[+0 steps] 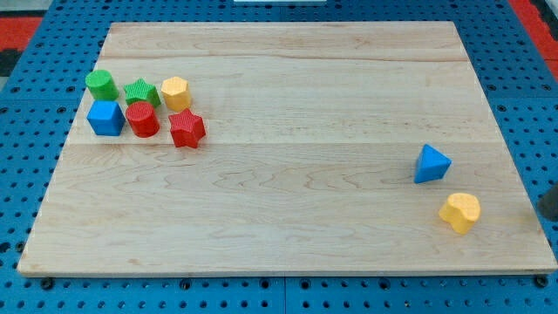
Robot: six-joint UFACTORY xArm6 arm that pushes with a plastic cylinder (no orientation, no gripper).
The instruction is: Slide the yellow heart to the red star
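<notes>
The yellow heart point(459, 212) lies near the board's lower right corner. The red star point(187, 129) lies far off at the view's upper left, at the right end of a cluster of blocks. A dark shape at the view's right edge looks like my tip point(547, 215). It is to the right of the yellow heart, apart from it, by the board's right edge. Most of the rod is cut off by the frame.
A blue triangle point(431, 164) sits just above and left of the heart. By the red star are a red cylinder point(142, 119), blue cube point(105, 118), green cylinder point(101, 85), green star point(140, 92) and yellow hexagon point(175, 92). The wooden board point(288, 235) lies on blue pegboard.
</notes>
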